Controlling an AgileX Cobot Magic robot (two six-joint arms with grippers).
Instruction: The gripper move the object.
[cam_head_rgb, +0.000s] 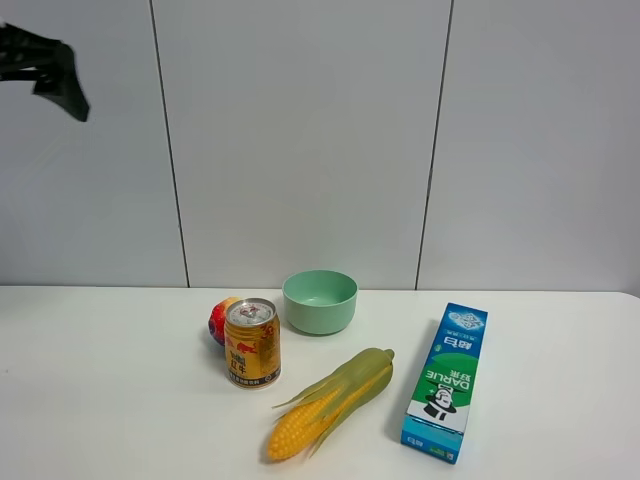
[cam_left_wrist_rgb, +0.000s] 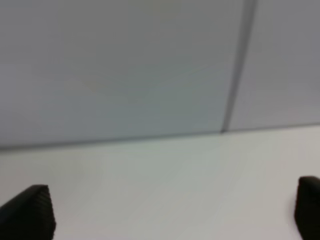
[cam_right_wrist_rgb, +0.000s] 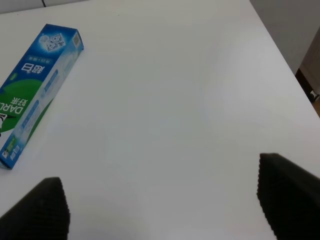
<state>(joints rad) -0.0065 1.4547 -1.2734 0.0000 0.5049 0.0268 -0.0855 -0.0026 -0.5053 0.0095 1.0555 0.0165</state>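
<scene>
Ball (cam_head_rgb: 219, 320), small, rough-skinned, mottled red and orange, sits on the white worktop (cam_head_rgb: 110, 400) behind the drink can (cam_head_rgb: 252, 343), touching or nearly touching it; mostly hidden by the can. Can is glossy yellow-orange metal, upright, pull-tab top. Mint-green bowl (cam_head_rgb: 320, 301), smooth, round, stands just right of the ball. Corn cob (cam_head_rgb: 330, 403), yellow kernels and green husk, lies diagonally in front of the bowl. Toothpaste box (cam_head_rgb: 446, 382), blue and green card, lies flat, well right of the corn.

Left hand (cam_head_rgb: 58, 84): matte black, seen high at the upper left of the overhead view, far from everything. Its wrist view shows two ribbed black fingertips (cam_left_wrist_rgb: 30, 212) spread wide apart, released, over bare worktop and grey wall panels.

Right hand (cam_right_wrist_rgb: 165, 205): outside the overhead view. Its wrist view shows ribbed foam-like pads (cam_right_wrist_rgb: 287, 197) wide apart, gripping nothing, with the toothpaste box (cam_right_wrist_rgb: 37, 90) and the worktop's far edge.
</scene>
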